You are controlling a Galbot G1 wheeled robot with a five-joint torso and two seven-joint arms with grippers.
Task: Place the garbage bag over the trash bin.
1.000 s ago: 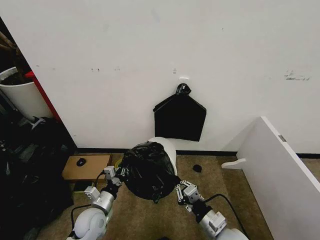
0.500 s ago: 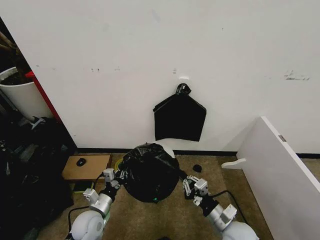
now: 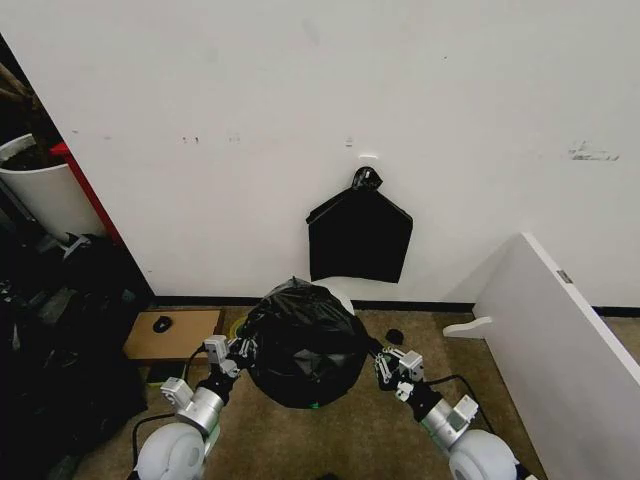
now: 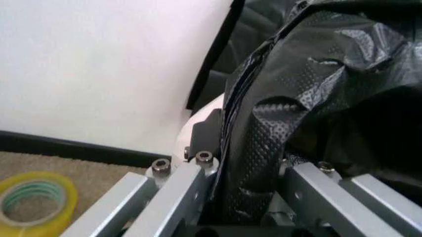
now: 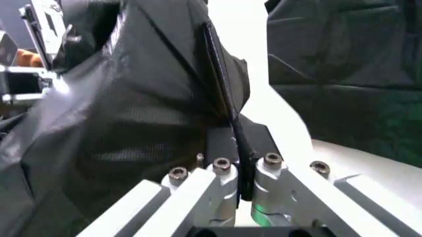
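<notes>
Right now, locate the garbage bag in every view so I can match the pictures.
Head view: the garbage bag bulges low at centre, between both grippers, over the trash bin.
Left wrist view: crinkled black film pinched in the left gripper.
Right wrist view: black sheet clamped in the right gripper.
Shared landmark: the white wall.

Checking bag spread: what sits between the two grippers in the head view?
In the head view, the glossy black plastic garbage bag, draped over the round white trash bin, fills the stretch between the left gripper and right gripper, each pinching an edge.
</notes>
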